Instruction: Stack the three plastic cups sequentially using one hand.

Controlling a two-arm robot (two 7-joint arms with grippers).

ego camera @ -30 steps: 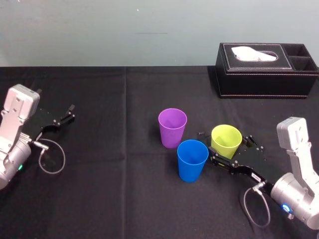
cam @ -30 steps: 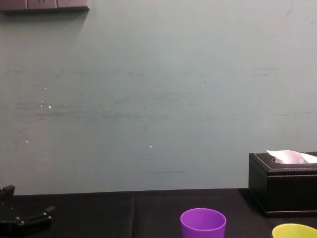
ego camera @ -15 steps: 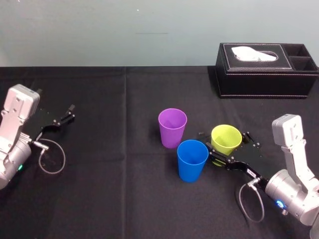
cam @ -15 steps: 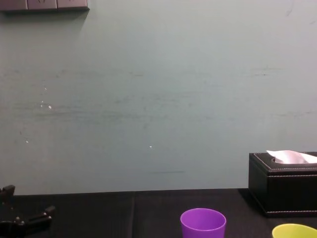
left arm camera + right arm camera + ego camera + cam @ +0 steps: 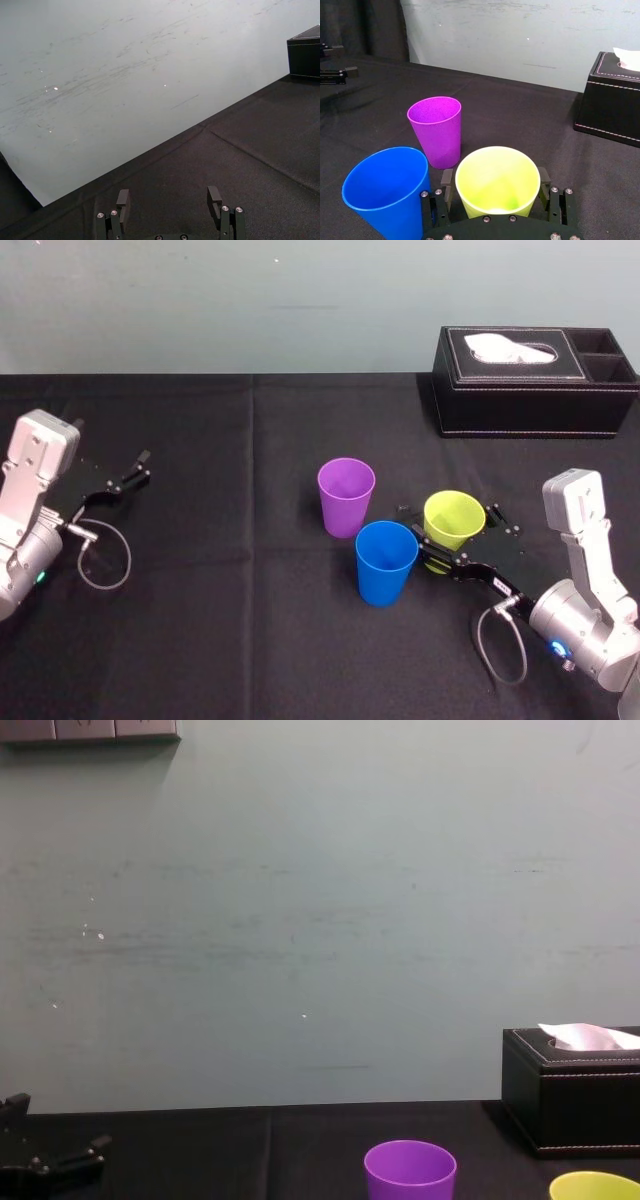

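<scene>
- The 3 plastic cups stand upright and unstacked, mouths up, in a tight cluster near the middle of the black-clothed surface (image 5: 230, 630).
- The purple cup (image 5: 346, 496) is farthest from the robot.
- The blue cup (image 5: 386, 562) is nearest the robot, just beside the purple one.
- The yellow-green cup (image 5: 453, 519) stands to the right of the other 2, close to the blue cup.
- The right gripper (image 5: 455, 532) lies low over the surface and reaches in from the robot's right. It is spread wide, with 1 finger on each side of the yellow-green cup's lower wall.
- In the right wrist view the cup sits between the 2 fingers (image 5: 447, 182). Whether they touch it cannot be told.
- The left gripper (image 5: 135, 472) rests far off at the left of the surface, well apart from the cups, its 2 fingers held apart with nothing between them.
- A black tissue box (image 5: 535, 380) with a white tissue showing sits at the far right of the surface, behind the cups and near the wall.
</scene>
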